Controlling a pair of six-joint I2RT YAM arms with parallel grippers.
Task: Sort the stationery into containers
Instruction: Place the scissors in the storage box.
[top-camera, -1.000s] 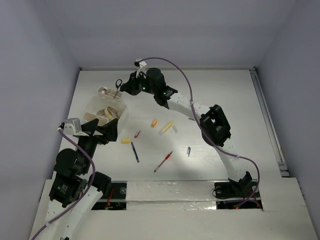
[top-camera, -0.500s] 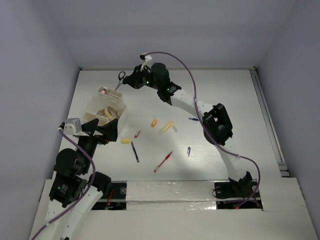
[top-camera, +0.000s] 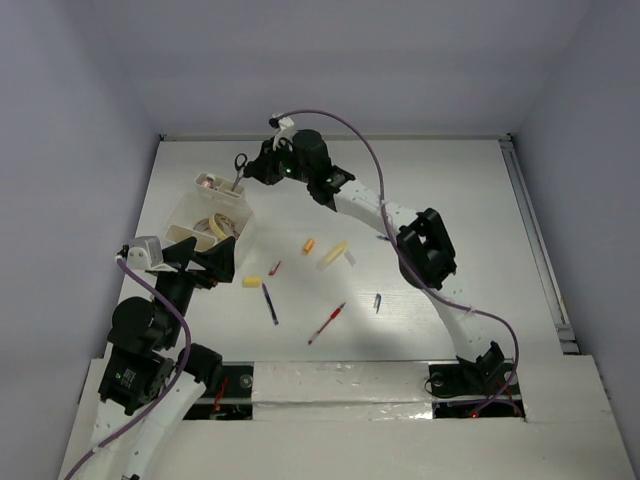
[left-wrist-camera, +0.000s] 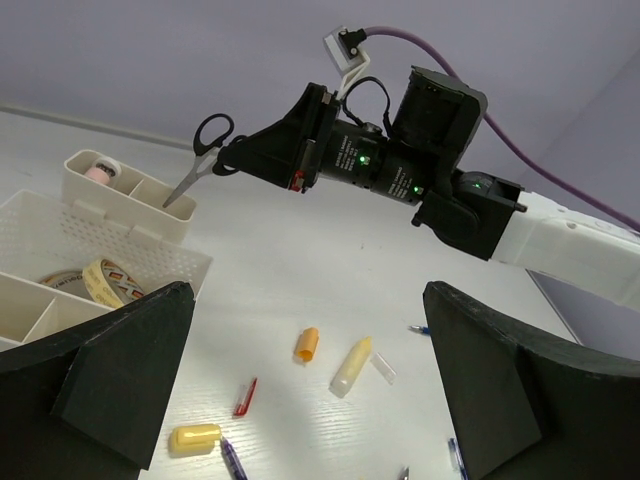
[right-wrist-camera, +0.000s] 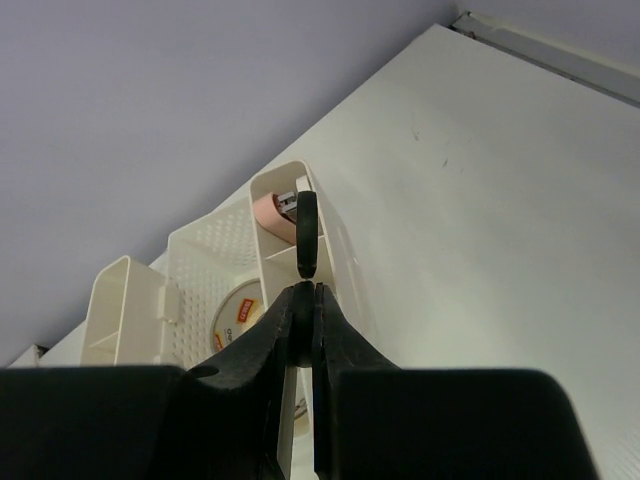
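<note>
My right gripper (top-camera: 256, 170) is shut on black-handled scissors (top-camera: 238, 170), holding them by one handle loop with the blades pointing down over the far compartments of the whitish container (top-camera: 182, 212). In the left wrist view the scissors (left-wrist-camera: 198, 155) hang tip-down just above the small divided box (left-wrist-camera: 130, 215). The right wrist view shows the shut jaws (right-wrist-camera: 306, 295) pinching the scissors' loop (right-wrist-camera: 306, 232) above the container (right-wrist-camera: 200, 262). Tape rolls (left-wrist-camera: 100, 282) lie in the basket part. My left gripper (left-wrist-camera: 305, 310) stands wide open near the container's near corner, holding nothing.
Loose on the table between the arms lie an orange cap (top-camera: 308, 245), a yellowish tube (top-camera: 332, 255), a yellow cap (top-camera: 252, 282), a small red clip (top-camera: 275, 268), a blue pen (top-camera: 270, 303), a red pen (top-camera: 327, 322) and a short blue piece (top-camera: 377, 301).
The right gripper lifted the scissors back and up, then brought them down again over the container's far end. The left arm has stayed still.
</note>
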